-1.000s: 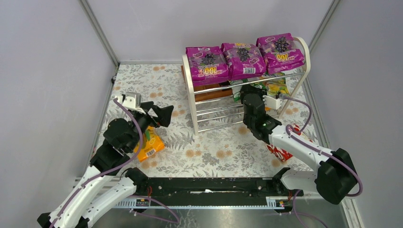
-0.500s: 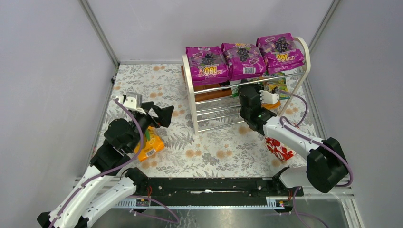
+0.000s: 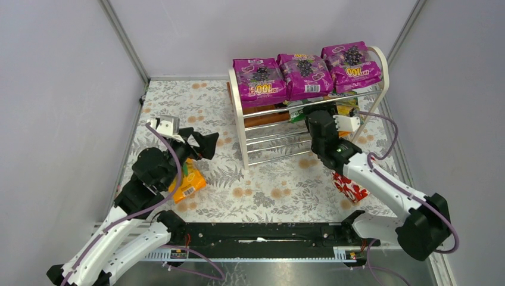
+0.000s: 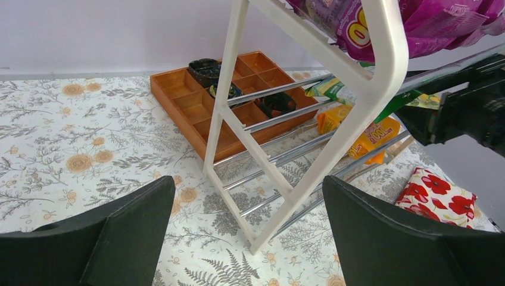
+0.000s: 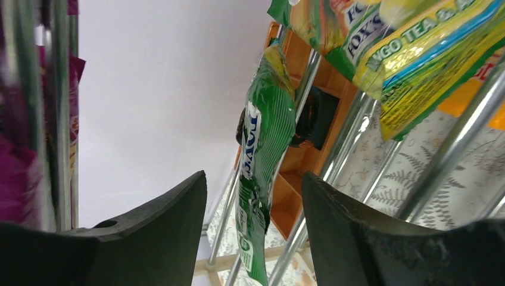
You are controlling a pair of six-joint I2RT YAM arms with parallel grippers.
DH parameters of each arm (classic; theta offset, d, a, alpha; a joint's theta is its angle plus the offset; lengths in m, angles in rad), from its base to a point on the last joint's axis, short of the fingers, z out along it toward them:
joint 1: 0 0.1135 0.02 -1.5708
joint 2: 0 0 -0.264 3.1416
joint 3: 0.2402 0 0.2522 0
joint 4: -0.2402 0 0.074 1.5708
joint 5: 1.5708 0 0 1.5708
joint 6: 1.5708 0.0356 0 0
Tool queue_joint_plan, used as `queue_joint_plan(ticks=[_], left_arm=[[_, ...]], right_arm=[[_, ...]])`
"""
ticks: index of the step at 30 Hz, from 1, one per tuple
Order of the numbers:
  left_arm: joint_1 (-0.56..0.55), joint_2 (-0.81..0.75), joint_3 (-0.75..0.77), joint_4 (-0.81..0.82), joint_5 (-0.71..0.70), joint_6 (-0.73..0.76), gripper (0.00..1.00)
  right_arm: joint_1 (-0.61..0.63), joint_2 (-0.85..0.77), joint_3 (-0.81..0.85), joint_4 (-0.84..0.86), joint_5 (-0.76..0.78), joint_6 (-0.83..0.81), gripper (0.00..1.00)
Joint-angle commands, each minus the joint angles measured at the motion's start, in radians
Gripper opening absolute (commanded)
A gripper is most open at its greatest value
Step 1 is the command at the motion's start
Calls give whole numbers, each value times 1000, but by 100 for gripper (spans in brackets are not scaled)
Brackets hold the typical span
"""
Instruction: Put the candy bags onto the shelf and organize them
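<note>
Here, green candy bag (image 5: 262,137) edge-on; between parted jaws of right pincer (image 5: 253,179)

A floral-printed tablecloth (image 3: 262,179) covers the table. In the left wrist view, a brown wooden compartmented tray (image 4: 205,128) lies at upper centre, with dark round items (image 4: 205,68) in some compartments. A red-and-white flower-patterned package (image 4: 438,193) lies flat at lower right.

lit: bright, even | shadows: soft | blur: shelf (image 5: 62,119) rods nr lens, rt wrist cam
</note>
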Motion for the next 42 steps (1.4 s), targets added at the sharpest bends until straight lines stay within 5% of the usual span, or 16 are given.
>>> queue_joint_plan(ticks=[1,5,18,27,42], left_arm=[[-4,14,-2,41,5,9,99],[-4,24,1,41,11,8,99],[-4,34,4,36,14,7,99],[-4,33,4,35,7,9,99],[-4,51,6,40,15,6,99]], right_arm=[[-5,-113,3,-77,10,-96,68],[-15,-164,-30,-62,-5,-147,74],[-70,-41,-9,129,-140,-138,61],[-80,-99,-132,216,-128,-19,0],[-83,-199,-238,104,-142,45,0]])
